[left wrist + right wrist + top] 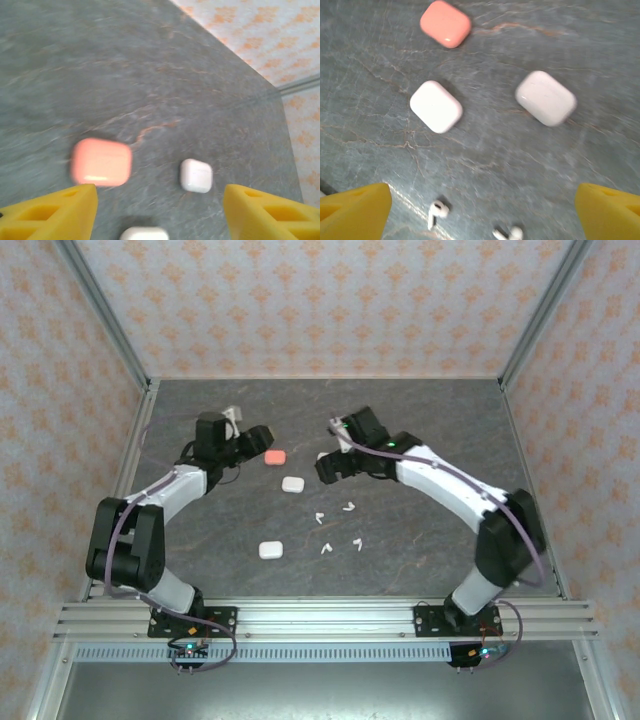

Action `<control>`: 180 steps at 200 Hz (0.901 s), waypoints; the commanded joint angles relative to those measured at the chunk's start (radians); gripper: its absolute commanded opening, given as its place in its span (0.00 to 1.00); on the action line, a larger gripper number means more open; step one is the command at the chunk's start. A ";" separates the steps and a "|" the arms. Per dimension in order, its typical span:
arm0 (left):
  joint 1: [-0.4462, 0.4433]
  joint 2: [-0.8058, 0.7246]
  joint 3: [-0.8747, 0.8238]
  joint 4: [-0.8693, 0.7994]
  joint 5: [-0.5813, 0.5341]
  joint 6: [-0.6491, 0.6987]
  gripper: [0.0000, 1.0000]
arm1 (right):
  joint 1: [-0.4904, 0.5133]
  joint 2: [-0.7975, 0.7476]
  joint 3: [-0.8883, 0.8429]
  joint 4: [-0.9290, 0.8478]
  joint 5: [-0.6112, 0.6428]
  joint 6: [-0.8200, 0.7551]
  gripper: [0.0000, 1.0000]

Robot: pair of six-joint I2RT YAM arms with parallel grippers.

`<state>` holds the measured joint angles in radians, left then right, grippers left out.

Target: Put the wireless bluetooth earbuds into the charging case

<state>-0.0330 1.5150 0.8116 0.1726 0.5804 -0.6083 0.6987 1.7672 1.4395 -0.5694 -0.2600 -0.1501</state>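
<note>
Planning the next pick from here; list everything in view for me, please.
Rounded plastic charging case: one, coral-pink, far centre-left.
Rounded plastic charging cases: three, white; two mid-table, one partly hidden at far centre.
Stemmed plastic earbuds: four, white, loose right of centre.
Unidentified object: one, white, far left.
Stone-patterned table: one, dark grey.
Left gripper: yellow fingers, open, empty.
Right gripper: yellow fingers, open, empty.

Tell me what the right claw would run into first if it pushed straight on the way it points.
The right claw would most likely meet the two white earbuds on the tabletop between its open fingers; the white cases lie further on. Depth is unclear in the wrist view.
</note>
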 commanded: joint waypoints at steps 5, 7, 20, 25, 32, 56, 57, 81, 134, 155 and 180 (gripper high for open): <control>0.083 -0.069 -0.060 0.027 0.076 -0.021 0.68 | 0.050 0.150 0.142 -0.114 0.004 -0.104 0.94; 0.090 -0.071 -0.065 0.027 0.078 -0.021 0.68 | 0.054 0.161 0.152 -0.118 0.004 -0.107 0.93; 0.131 -0.086 -0.096 0.033 0.093 -0.022 0.68 | 0.071 0.238 0.224 -0.141 0.004 -0.137 0.93; 0.142 -0.093 -0.106 0.032 0.094 -0.020 0.68 | 0.077 0.261 0.248 -0.148 0.002 -0.148 0.92; 0.154 -0.101 -0.117 0.026 0.093 -0.014 0.68 | 0.083 0.302 0.284 -0.158 0.000 -0.160 0.92; 0.172 -0.118 -0.136 0.007 0.087 0.009 0.68 | 0.093 0.416 0.396 -0.198 -0.008 -0.187 0.91; 0.172 -0.119 -0.136 0.007 0.087 0.010 0.68 | 0.093 0.421 0.402 -0.199 -0.008 -0.187 0.91; 0.180 -0.124 -0.148 0.019 0.097 0.003 0.68 | 0.102 0.505 0.487 -0.223 -0.006 -0.203 0.91; 0.181 -0.128 -0.152 0.033 0.106 -0.007 0.68 | 0.113 0.590 0.548 -0.245 -0.017 -0.222 0.89; 0.181 -0.130 -0.154 0.032 0.104 -0.006 0.68 | 0.122 0.596 0.540 -0.259 -0.009 -0.234 0.86; 0.182 -0.126 -0.157 0.031 0.103 -0.005 0.68 | 0.127 0.594 0.516 -0.266 -0.004 -0.242 0.81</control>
<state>0.1394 1.4132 0.6693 0.1795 0.6708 -0.6209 0.8101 2.3550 1.9568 -0.7811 -0.2626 -0.3695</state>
